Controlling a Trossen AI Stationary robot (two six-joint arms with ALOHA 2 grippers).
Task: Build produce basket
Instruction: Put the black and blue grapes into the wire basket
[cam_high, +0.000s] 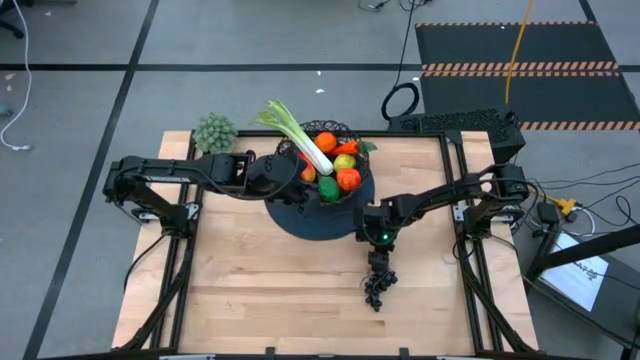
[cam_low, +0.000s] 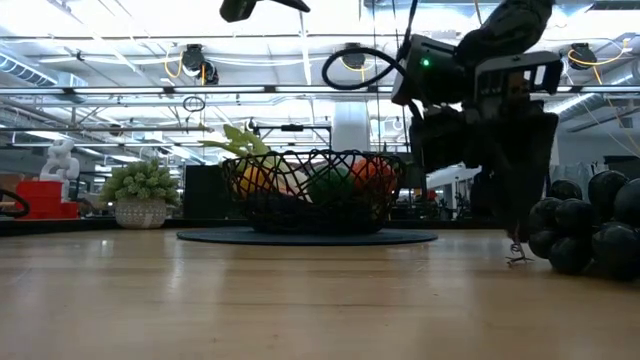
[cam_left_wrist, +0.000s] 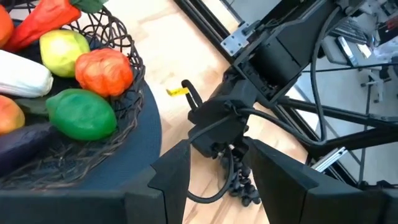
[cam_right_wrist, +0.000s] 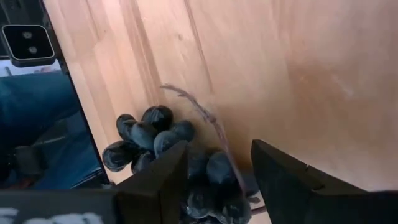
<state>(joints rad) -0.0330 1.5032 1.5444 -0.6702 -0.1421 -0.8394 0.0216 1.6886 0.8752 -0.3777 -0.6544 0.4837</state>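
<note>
The black wire basket (cam_high: 352, 132) stands on a dark round mat (cam_high: 300, 222) at the table's far middle. It holds a leek (cam_high: 300, 135), an orange (cam_high: 326, 140), a lemon (cam_left_wrist: 62, 53), a lime (cam_left_wrist: 81, 113) and a red-orange fruit (cam_left_wrist: 104, 70). The dark grapes (cam_high: 378, 282) lie on the wood near the mat's near-right side. My right gripper (cam_right_wrist: 214, 177) is open, pointing down over the bunch, with a finger on either side of its end by the stem (cam_right_wrist: 199, 112). My left gripper (cam_left_wrist: 214, 180) is open and empty over the mat, at the basket's left.
A fuzzy grey-green clump (cam_high: 215, 131) in a small pot stands at the table's far left corner. A small yellow tag (cam_left_wrist: 177, 91) is on my right gripper, above the wood. Bare wood stretches along the near half of the table (cam_high: 260, 310).
</note>
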